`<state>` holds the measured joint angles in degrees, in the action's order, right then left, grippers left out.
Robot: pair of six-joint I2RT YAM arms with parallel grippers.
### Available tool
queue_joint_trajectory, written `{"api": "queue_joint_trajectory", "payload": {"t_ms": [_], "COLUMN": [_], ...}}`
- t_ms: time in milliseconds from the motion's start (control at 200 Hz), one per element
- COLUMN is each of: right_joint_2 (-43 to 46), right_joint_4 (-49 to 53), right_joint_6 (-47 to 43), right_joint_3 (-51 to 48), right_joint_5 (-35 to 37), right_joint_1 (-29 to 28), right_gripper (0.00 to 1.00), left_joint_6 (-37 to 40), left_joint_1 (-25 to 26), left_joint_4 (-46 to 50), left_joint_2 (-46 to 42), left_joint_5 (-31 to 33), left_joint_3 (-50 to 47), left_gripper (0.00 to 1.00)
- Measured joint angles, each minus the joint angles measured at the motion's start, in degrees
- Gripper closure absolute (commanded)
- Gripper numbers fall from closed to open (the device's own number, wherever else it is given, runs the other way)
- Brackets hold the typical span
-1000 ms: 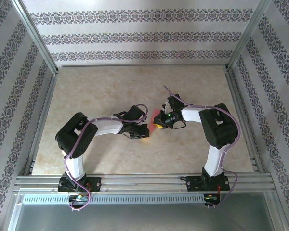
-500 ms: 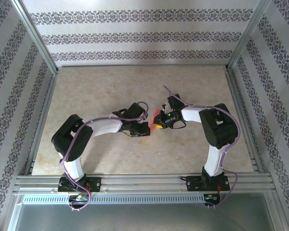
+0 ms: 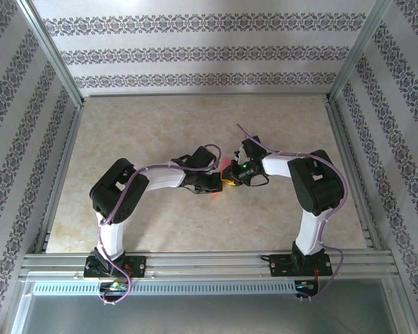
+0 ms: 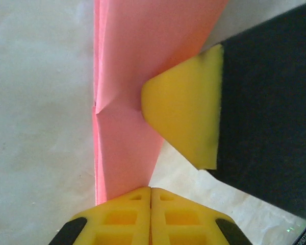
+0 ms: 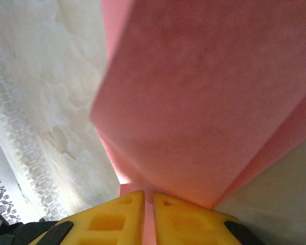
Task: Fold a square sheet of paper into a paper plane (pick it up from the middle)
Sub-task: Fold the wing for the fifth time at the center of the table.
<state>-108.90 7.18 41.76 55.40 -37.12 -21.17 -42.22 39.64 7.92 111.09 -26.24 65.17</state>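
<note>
While the right hand (image 5: 149, 196) presses the folded pink-red sheet (image 4: 137, 51) down on the desk (image 3: 160, 125), the left hand (image 4: 150, 191) sits clenched at the sheet's narrow end.

Pale marbled table (image 3: 139, 125), aluminium rails (image 3: 209, 259) along its edges.

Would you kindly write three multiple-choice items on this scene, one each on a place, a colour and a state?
1. Where do the left gripper and right gripper meet? A) the middle of the table B) the far left corner C) the near right corner
2. What colour is the paper? A) blue B) pink-red C) white
3. How are the left gripper's fingers? A) wide open B) shut on the paper C) around a pen
Answers: 1 A, the top view has both mid-table; 2 B, both wrist views show it; 3 B, they meet on the paper's edge.
</note>
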Motion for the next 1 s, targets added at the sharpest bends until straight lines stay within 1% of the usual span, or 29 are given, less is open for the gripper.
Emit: {"api": "queue_joint_trajectory", "payload": {"t_ms": [355,685,999], "right_joint_2": [0.20,0.15,0.15], "right_joint_4": [0.37,0.55,0.52], "right_joint_6": [-0.11,-0.17,-0.15], "right_joint_3": [0.28,0.35,0.35], "right_joint_5": [0.02,0.02,0.00], "right_joint_1": [0.00,0.00,0.00], "right_gripper": [0.82,0.82,0.82], "left_joint_6": [-0.09,-0.55,-1.07], "left_joint_1": [0.00,0.00,-0.37], "left_joint_4": [-2.60,-3.10,-3.28], "left_joint_2": [-0.24,-3.89,-3.74], "left_joint_5": [0.42,0.90,2.60], "left_joint_3": [-2.29,-4.35,-4.28], "left_gripper": [0.93,0.89,0.95]}}
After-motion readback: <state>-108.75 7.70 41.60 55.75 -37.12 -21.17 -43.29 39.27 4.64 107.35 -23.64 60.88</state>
